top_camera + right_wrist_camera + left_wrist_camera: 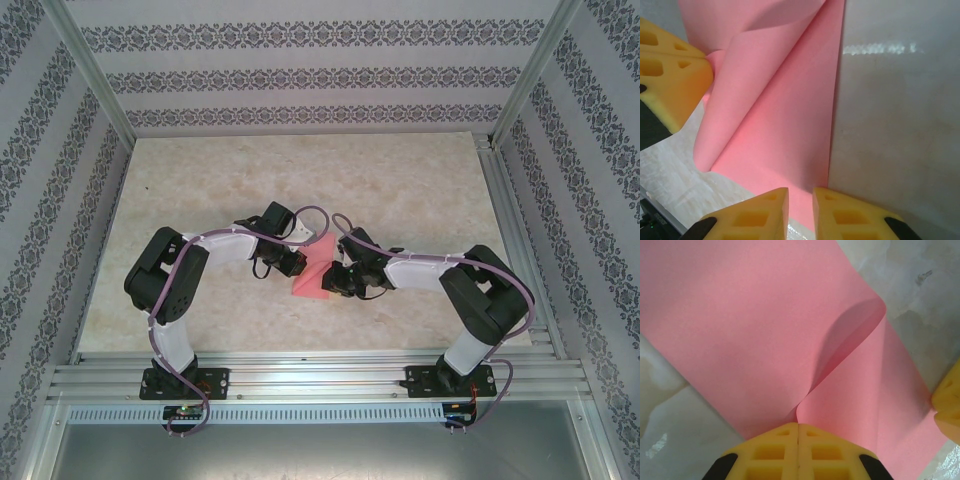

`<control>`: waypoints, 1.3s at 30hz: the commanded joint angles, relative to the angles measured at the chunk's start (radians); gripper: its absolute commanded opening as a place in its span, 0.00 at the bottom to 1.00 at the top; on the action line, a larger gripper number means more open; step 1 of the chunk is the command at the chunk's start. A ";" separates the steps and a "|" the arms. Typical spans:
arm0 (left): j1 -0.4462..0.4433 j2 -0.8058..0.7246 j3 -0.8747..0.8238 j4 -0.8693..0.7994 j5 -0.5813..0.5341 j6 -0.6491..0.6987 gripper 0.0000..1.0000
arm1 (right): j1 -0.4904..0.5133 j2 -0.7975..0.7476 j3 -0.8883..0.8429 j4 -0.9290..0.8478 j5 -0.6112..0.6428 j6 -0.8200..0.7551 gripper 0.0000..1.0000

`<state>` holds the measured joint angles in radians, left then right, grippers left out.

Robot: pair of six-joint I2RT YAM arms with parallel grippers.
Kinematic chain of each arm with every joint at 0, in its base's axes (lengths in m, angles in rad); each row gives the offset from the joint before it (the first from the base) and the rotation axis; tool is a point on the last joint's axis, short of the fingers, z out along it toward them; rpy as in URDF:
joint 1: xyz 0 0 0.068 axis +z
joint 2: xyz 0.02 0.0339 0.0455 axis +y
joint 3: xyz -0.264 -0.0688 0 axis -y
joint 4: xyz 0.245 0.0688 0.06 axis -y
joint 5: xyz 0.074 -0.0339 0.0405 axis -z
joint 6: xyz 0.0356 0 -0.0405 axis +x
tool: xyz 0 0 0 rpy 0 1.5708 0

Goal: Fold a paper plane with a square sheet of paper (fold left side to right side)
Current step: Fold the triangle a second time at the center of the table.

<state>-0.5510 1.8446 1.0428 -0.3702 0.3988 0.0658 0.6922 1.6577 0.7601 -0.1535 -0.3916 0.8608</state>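
Nearest me in the overhead view is the aluminium rail (320, 382) that carries both bases. From it the left arm (165, 280) rises, elbows out to the left and reaches in toward the middle. The right arm (485, 295) mirrors it, elbow out to the right. Both wrists meet over the square sheet of paper (312, 272), which lies on the marbled surface (400, 180) a little nearer the rail than the far wall. I see a broad stretch of surface beyond the sheet, and more on both sides out to the patterned walls (300, 80).

From the left wrist, I see the left pads (770, 455) pressed together, so the left jaws are clamped on the square sheet of paper (740, 330) at a pinched point. The paper is lifted there and bows over in a soft, uncreased loop onto its lower layer. One of the right pads (947, 407) sits at the sheet's right edge.

From the right wrist, I see the right pads (752, 217) with a narrow gap between them. The right jaws are slightly apart, straddling the straight edge of the square sheet of paper (785, 135) near its corner; I cannot tell if they touch it. That edge lies flat on the surface (890, 125). The left pads (670, 75) grip the curled part at upper left.
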 commanded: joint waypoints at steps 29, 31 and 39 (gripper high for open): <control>-0.012 0.020 -0.041 0.018 -0.031 -0.020 0.02 | 0.017 0.140 0.142 0.237 0.095 0.271 0.16; -0.013 0.021 -0.041 0.019 -0.032 -0.020 0.02 | 0.021 0.151 0.142 0.234 0.099 0.275 0.16; -0.013 0.023 -0.043 0.022 -0.036 -0.022 0.02 | 0.036 0.168 0.113 0.199 0.117 0.270 0.16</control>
<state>-0.5526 1.8431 1.0306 -0.3485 0.3977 0.0444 0.7025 1.7943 0.8818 0.0540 -0.3023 1.1255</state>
